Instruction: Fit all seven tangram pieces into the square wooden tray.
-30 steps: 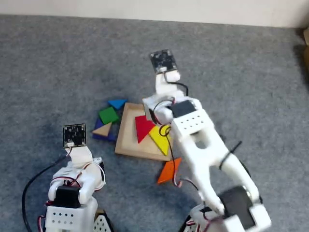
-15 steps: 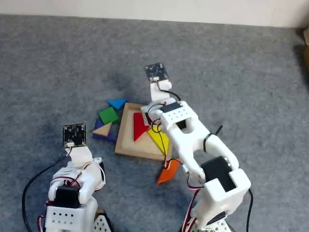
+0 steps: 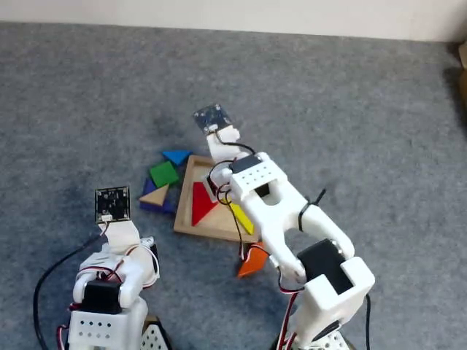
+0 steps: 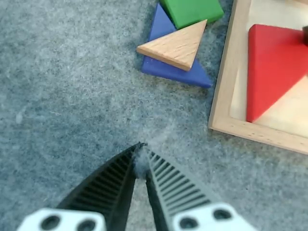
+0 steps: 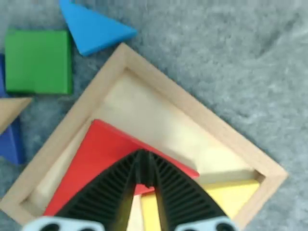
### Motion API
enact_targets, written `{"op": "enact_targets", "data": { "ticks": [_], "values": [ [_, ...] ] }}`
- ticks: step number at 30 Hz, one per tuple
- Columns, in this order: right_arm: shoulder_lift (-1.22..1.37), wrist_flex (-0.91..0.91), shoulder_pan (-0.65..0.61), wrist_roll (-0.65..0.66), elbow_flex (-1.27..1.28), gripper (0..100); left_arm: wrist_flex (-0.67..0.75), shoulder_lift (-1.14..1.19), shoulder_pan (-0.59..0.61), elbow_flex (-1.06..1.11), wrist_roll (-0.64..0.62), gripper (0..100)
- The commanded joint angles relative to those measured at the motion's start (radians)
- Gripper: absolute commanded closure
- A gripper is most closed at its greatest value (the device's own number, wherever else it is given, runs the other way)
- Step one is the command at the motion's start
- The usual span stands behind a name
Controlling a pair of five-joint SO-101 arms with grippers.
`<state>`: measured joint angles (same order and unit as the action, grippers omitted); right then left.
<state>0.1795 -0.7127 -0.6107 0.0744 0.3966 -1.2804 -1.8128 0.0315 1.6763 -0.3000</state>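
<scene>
Red triangle, closed right jaws touching it

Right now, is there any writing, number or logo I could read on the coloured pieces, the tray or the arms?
None can be read. The tray and every piece, like the red triangle, are plain. Any marks on the dark circuit boards on the arms are too small to read.

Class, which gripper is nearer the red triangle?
Right. The right gripper sits over the red triangle inside the tray; the left gripper hangs over carpet outside the tray.
</scene>
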Motion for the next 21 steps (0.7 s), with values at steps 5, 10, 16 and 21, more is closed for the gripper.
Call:
{"op": "enact_targets", "data": {
  "ticks": [5, 10, 16, 21],
  "values": [
    [-0.222, -0.033, 0.010, 0.011, -0.008, 99.3, -0.005, -0.004, 0.007, 0.019, 0.008, 99],
    [-0.423, -0.048, -0.042, -0.072, 0.108, 99.3, -0.005, -0.004, 0.007, 0.019, 0.008, 99],
    [-0.447, 0.008, -0.143, -0.150, 0.203, 99.3, -0.005, -0.004, 0.007, 0.019, 0.008, 99],
    [-0.392, 0.176, -0.166, -0.146, 0.289, 99.3, -0.005, -0.004, 0.007, 0.019, 0.008, 99]
  ]
}}
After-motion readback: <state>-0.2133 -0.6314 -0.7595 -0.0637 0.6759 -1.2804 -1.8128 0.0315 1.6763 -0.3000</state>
